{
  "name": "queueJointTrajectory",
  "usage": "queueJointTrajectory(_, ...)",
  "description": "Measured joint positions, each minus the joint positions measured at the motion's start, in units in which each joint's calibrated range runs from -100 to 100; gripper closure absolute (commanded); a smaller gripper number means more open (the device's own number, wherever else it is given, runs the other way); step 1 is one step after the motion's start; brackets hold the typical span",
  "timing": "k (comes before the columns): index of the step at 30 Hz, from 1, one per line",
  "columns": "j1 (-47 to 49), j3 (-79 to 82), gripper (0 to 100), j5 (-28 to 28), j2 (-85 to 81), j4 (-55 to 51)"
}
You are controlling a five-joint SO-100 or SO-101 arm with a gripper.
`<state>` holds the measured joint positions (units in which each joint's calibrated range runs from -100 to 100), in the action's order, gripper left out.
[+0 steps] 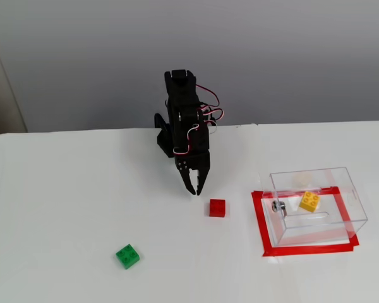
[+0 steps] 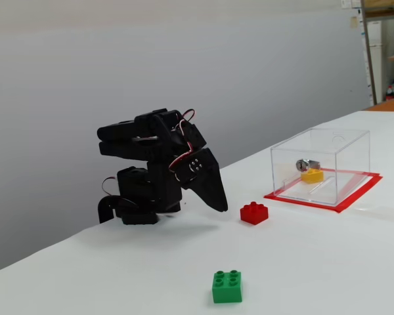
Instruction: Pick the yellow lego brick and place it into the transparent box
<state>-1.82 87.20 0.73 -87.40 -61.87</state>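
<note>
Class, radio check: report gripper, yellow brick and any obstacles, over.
Gripper shut, empty, folded near base. Yellow lego brick already inside transparent box. Red brick, green brick loose on table; nothing blocking.

In both fixed views the yellow lego brick [image 1: 309, 201] [image 2: 312, 175] lies inside the transparent box [image 1: 318, 206] [image 2: 320, 165], which stands within a taped frame [image 1: 263, 230] at the right of the counter [image 1: 63, 202]. In the higher fixed view a second brick [image 1: 217, 207] sits left of the box, just right of and below the claw [image 1: 193, 189]. A third brick [image 1: 127, 255] lies nearer the front, left of both.
</note>
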Motion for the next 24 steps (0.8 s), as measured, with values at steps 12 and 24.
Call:
queueJointTrajectory(12,-6.7,5.7,99,-0.1,-11.7,-6.2)
queueJointTrajectory(24,-5.2,6.4,99,0.0,-11.8,-5.9)
